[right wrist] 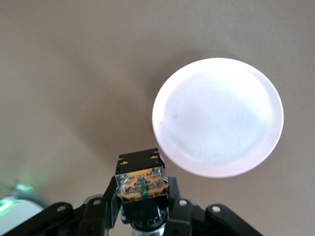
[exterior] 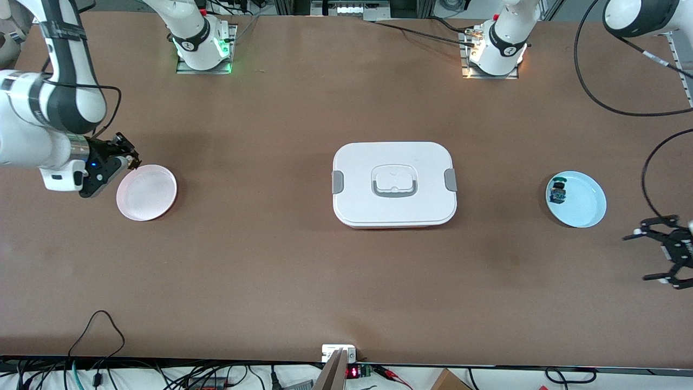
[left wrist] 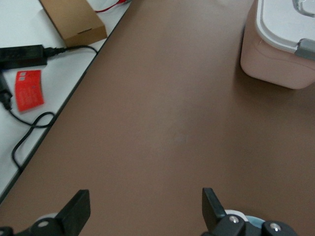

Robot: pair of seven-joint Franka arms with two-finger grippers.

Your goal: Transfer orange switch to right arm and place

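My right gripper [exterior: 128,156] is shut on the orange switch [right wrist: 141,181], a small black part with an orange-tan body. It holds it in the air just outside the rim of the pink plate [exterior: 149,195], at the right arm's end of the table. The plate [right wrist: 218,115] is bare in the right wrist view, where my right gripper [right wrist: 142,191] has its fingers on either side of the switch. My left gripper [exterior: 642,257] is open and empty, high over the table near the light blue plate [exterior: 584,208]. In the left wrist view, my left gripper [left wrist: 143,204] is over bare table.
A white lidded box [exterior: 394,184] stands mid-table and also shows in the left wrist view [left wrist: 280,44]. A small black part with a blue-green body [exterior: 557,193] lies in the light blue plate. Cables and a cardboard box [left wrist: 74,19] lie past the table's edge.
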